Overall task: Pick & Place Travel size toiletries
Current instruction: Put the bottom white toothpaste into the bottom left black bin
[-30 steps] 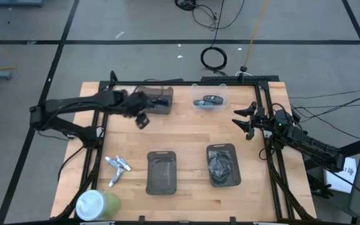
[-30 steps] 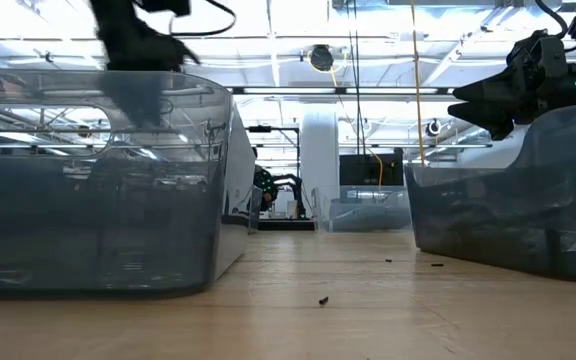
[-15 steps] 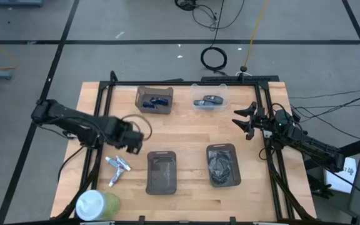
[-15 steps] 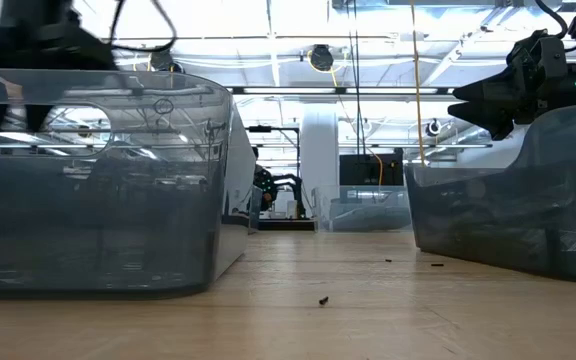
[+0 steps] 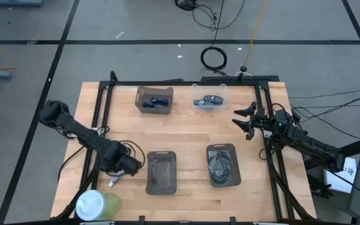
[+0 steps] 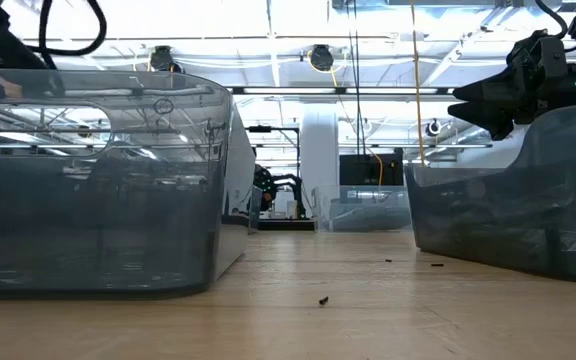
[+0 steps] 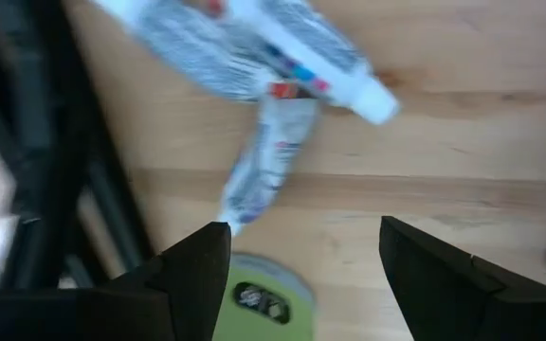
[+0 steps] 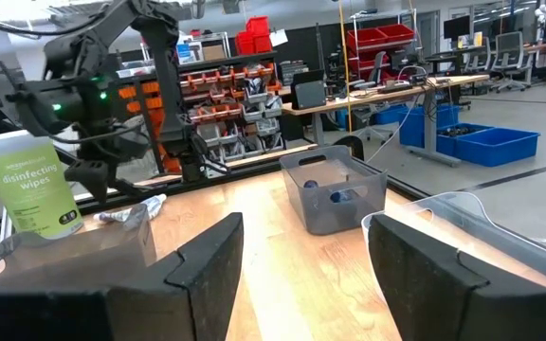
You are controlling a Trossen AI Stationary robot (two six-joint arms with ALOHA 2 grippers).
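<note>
Left gripper (image 5: 125, 167) low at the table's near-left, fingers (image 7: 192, 275) apart, right gripper (image 5: 241, 121) raised at the right edge, fingers (image 8: 207, 260) apart.

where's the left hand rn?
High view: the left hand sits near the table's front-left, over the toiletry tubes, between the wipes canister and the empty dark tray.

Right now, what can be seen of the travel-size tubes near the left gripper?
The travel-size tubes are a small cluster of white-and-silver squeeze tubes with bluish and red marks, lying flat on the bare wooden table near its front left. In the left wrist view two lie side by side, one showing a white cap, and a third angles away from under them. The left gripper hovers open above them, not touching. In the high view it hides most of the cluster. A green wipes canister stands close by.
</note>
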